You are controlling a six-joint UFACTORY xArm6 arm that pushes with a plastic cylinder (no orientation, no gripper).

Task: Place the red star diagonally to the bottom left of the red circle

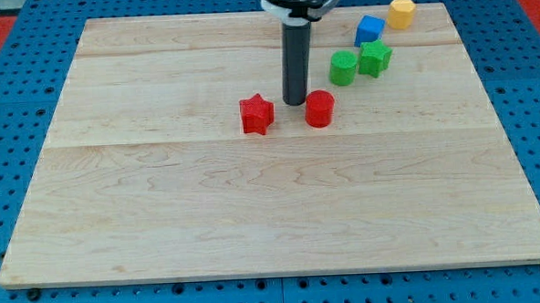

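Observation:
The red star lies on the wooden board a little above its middle. The red circle stands to the star's right at about the same height in the view. My tip rests on the board between them, slightly above their line, close to the circle's left edge and a short gap from the star's upper right.
A green cylinder and a green star sit side by side at the upper right. A blue block and a yellow block lie above them near the board's top right edge.

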